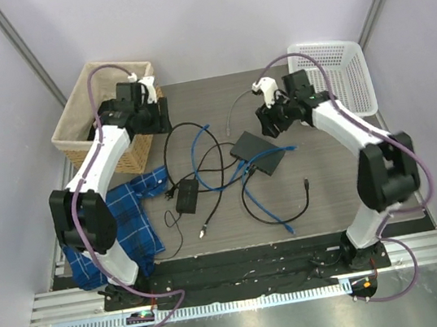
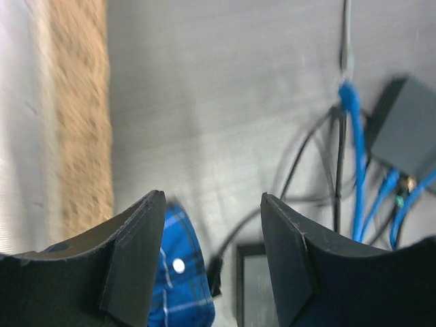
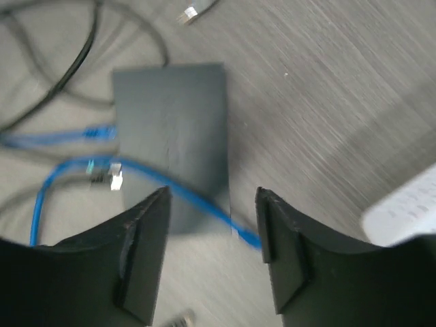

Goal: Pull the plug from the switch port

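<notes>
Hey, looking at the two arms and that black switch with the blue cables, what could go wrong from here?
1. Nothing pins the switch port. The left end effector hangs open near the wicker basket, so a pull might drag the box along.
2. A blue cable lies across the box under the open right end effector, which might grab that cable instead of a plug.

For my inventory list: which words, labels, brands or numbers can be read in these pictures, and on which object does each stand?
No text can be read.
The switch port shows only a plain dark top in the right wrist view.
The power adapter is too small and blurred to show any print.
</notes>
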Controlling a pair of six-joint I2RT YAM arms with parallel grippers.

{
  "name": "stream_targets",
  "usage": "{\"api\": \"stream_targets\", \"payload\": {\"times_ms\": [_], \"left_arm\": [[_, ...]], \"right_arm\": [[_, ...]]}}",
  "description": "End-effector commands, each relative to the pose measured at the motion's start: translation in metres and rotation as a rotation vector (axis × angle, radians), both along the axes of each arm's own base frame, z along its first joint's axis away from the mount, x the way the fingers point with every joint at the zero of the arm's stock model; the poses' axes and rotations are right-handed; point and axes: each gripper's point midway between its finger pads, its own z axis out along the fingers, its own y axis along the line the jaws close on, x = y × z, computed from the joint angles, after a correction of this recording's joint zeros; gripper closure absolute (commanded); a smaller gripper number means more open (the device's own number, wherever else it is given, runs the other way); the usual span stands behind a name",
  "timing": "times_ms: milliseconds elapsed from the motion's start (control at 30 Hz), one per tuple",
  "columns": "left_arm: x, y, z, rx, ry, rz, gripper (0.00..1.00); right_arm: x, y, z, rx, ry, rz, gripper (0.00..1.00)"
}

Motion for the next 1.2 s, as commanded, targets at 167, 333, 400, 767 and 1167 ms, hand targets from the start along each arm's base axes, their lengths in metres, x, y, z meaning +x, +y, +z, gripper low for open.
{"api": "stream_targets", "payload": {"times_ms": [167, 333, 400, 767, 1167], "left_arm": [[0.054, -0.003, 0.123, 0.143, -0.439, 0.136, 0.36], [0.018, -0.093, 0.078, -0.197, -0.219, -0.231, 0.57], [-0.009, -0.119, 0.040, -0.307, -0.043, -0.283, 0.63], [-0.072, -0.175, -0.061, -0.417, 0.250, -0.537, 0.47], [-0.064, -0.204, -0.105, -0.582, 0.401, -0.546, 0.50]], "right_arm": [[0.107, 0.005, -0.043, 0.113, -0.032, -0.466, 0.61], [0.093, -0.016, -0.075, -0.036, -0.011, -0.484, 0.66], [0.072, -0.022, -0.090, -0.064, 0.031, -0.486, 0.67], [-0.049, -0.011, -0.086, 0.099, 0.210, -0.472, 0.72], [-0.011, 0.007, -0.018, 0.267, 0.118, -0.340, 0.54]]}}
